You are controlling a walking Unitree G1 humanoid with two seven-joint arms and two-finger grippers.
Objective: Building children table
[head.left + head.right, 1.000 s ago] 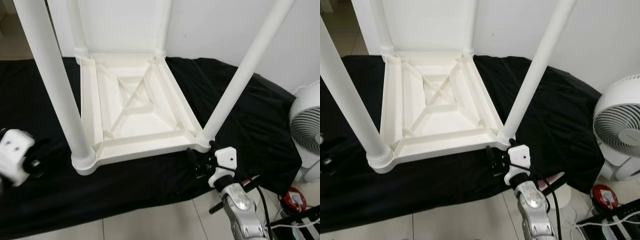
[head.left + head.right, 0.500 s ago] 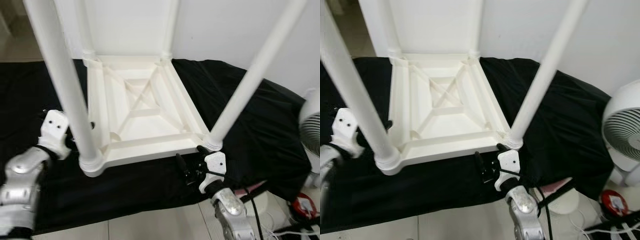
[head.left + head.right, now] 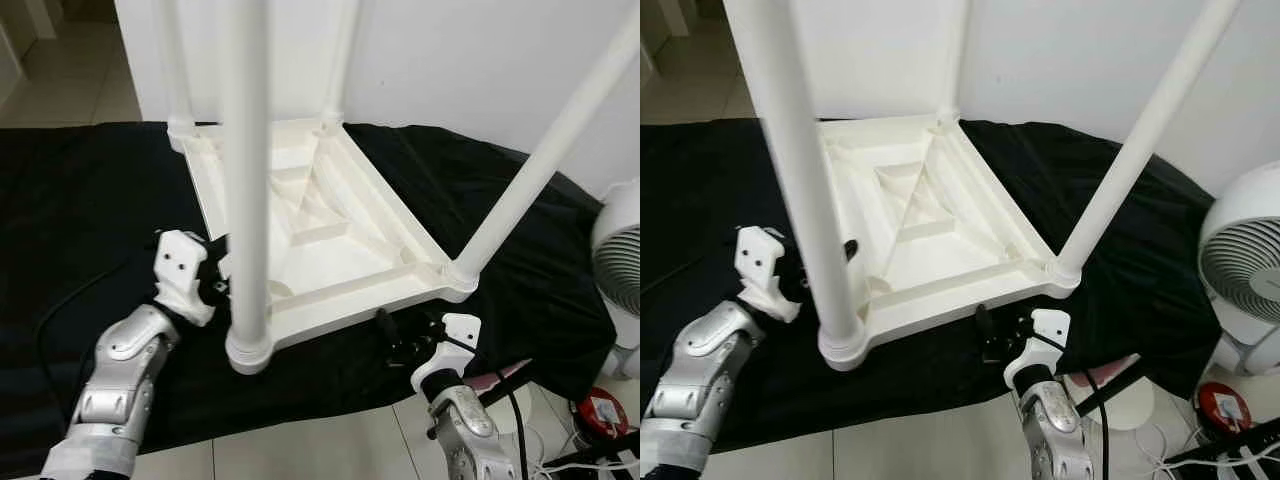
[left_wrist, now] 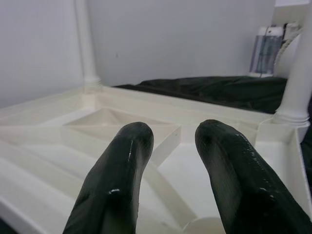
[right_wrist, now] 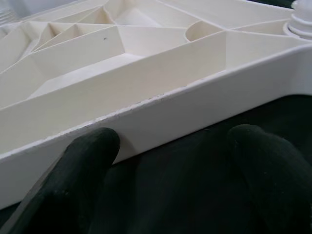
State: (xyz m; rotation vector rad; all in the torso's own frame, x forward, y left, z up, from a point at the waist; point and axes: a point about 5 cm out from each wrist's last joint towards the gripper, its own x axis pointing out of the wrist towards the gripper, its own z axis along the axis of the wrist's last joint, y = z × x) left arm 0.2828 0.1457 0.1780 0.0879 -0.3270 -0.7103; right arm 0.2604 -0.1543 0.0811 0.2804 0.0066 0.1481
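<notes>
I have the white children's table (image 3: pixel 330 215) lying upside down on the black cloth (image 3: pixel 90 190), its ribbed underside facing up and its four legs standing upright from the corners. The near left leg (image 3: pixel 245 190) rises from the corner nearest me on the left, and the near right leg (image 3: pixel 540 170) leans up from the corner on the right. My left gripper (image 3: pixel 835 258) sits at the table's left edge, just beside the near left leg; through the left wrist view its two black fingers (image 4: pixel 117 185) are parted with a gap between them and point across the underside ribs, holding nothing. My right gripper (image 3: pixel 400 335) is on the cloth just in front of the table's near edge, close to the near right corner; its fingers (image 5: pixel 87 156) are spread wide, lying on the cloth against the white rim without gripping it. A white fan (image 3: pixel 1245 270) stands off the cloth's right edge.
</notes>
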